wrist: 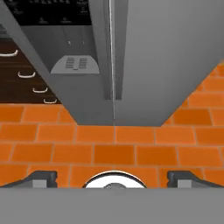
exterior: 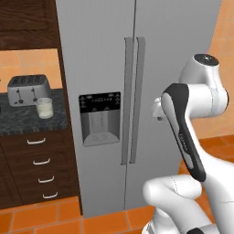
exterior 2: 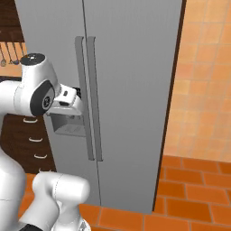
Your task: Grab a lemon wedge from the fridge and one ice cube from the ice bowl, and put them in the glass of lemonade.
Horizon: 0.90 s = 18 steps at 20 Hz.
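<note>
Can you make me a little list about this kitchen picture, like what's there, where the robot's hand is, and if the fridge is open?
fridge: both doors shut, two long handles side by side
dispenser: black panel in the left door
gripper: open, holding nothing, in front of the fridge
glass of lemonade: on the dark counter, left of the fridge
toaster: behind the glass
floor: orange tiles
lemon wedge: not fetched yet

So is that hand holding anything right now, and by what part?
No, nothing is held. The hand is open, its fingertips far apart with bare floor between them, hanging in front of the closed fridge, short of its handles.
</note>
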{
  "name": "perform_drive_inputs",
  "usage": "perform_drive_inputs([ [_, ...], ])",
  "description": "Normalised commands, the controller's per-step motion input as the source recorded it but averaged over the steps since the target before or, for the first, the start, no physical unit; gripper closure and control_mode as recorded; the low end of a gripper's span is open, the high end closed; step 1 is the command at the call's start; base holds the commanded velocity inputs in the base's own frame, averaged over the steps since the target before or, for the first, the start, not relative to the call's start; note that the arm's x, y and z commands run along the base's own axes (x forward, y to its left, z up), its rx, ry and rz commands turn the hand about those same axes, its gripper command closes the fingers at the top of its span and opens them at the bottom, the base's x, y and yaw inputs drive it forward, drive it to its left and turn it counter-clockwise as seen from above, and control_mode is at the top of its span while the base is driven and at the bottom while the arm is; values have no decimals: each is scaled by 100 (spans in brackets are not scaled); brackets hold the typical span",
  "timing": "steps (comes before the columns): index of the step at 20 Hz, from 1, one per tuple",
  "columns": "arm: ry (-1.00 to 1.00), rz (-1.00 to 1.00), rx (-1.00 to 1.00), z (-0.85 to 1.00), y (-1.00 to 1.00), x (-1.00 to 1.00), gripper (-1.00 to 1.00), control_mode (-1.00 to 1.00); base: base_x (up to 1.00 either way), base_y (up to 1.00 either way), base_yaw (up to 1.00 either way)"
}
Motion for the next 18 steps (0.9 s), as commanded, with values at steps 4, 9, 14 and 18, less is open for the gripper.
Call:
perform_drive_inputs([
  [4,-68,0,-14,94,0,-21,-100,-100,0,0,0],
  [9,-29,-1,0,2,-5,56,-100,-100,0,0,0],
  [14,-11,0,3,-14,1,100,-100,-100,0,0,0],
  [18,-2,-5,21,-11,0,100,-100,-100,0,0,0],
])
